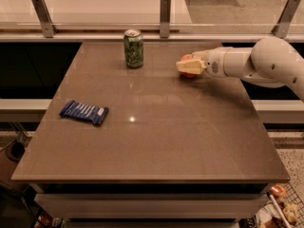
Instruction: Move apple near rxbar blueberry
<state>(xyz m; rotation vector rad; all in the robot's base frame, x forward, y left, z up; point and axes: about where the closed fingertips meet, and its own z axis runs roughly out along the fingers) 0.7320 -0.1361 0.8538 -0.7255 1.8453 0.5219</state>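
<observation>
The apple (185,58) is red-orange and sits at the table's back right, mostly covered by my gripper (190,66). Only slivers of it show above and below the gripper. My white arm (266,61) reaches in from the right, low over the tabletop. The rxbar blueberry (84,112), a flat dark blue wrapper with white lettering, lies at the left of the table, far from the apple and the gripper.
A green soda can (133,48) stands upright at the back centre, left of the gripper. The brown table (152,141) has a railing with metal posts (165,13) behind it. Floor clutter shows at bottom right (280,208).
</observation>
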